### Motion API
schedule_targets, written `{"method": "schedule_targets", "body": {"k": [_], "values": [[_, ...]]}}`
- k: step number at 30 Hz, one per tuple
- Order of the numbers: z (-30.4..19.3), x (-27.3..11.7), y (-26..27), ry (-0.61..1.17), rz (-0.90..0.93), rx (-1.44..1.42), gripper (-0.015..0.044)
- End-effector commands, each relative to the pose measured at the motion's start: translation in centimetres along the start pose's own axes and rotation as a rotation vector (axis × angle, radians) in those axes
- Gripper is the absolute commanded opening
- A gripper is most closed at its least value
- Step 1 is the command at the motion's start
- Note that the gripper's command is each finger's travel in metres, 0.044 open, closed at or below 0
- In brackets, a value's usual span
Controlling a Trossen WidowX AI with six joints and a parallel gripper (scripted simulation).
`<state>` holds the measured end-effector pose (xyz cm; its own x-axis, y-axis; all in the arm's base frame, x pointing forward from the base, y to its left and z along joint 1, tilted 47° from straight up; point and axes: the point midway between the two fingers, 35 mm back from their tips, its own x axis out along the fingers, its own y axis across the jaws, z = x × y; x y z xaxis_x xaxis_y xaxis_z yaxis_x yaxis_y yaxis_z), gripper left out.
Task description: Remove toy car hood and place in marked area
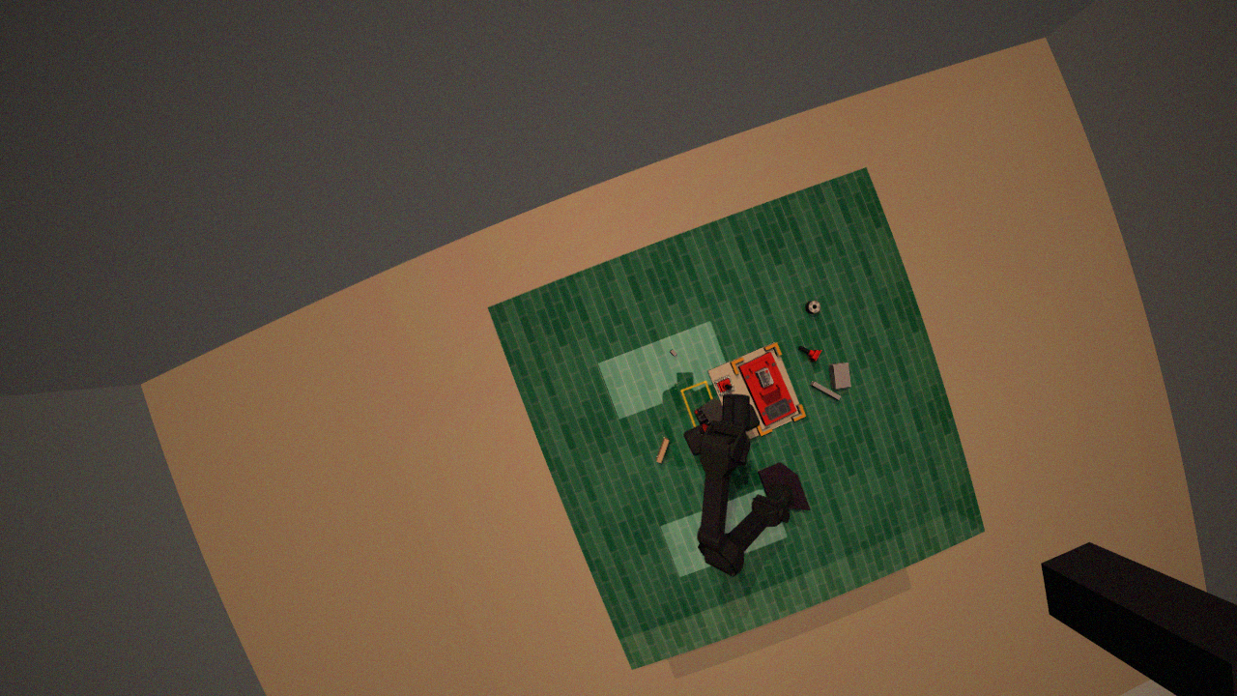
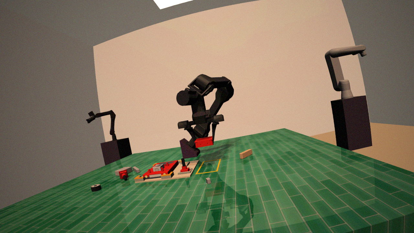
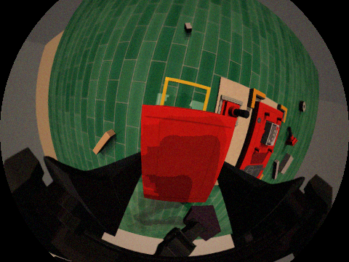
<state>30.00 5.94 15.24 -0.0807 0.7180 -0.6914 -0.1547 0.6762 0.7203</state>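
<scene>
My gripper (image 2: 204,140) (image 3: 182,160) is shut on the red hood (image 2: 204,143) (image 3: 187,145), one finger on each side, and holds it in the air above the table. In the top view the arm mostly covers the hood. The marked area (image 1: 694,386) (image 2: 207,172) (image 3: 188,83) is a yellow outline on the green table; in the wrist view the hood hides its near part. The red toy car (image 2: 170,165) (image 3: 254,140) sits without its hood on a tan board (image 3: 233,91), its grey engine showing.
A red stand with a black post (image 2: 185,169) is on the board, between car and marked area. A wooden block (image 1: 662,449) (image 2: 245,153) and a small grey block (image 2: 208,180) (image 3: 187,28) lie near the outline. A wheel (image 2: 96,187) and grey pieces (image 1: 841,375) lie beyond the car.
</scene>
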Motion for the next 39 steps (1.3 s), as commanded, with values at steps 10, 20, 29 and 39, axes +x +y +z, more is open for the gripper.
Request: {"method": "schedule_targets", "body": {"k": [10,20,29,39], "values": [[0.1,0.9,0.0,-0.003,0.003,0.004,0.0],[0.1,1.6,0.0,-0.003,0.002,0.004,0.0],[0.2,2.2,0.0,-0.003,0.002,0.004,0.0],[0.2,2.9,0.0,-0.003,0.002,0.004,0.0]]}}
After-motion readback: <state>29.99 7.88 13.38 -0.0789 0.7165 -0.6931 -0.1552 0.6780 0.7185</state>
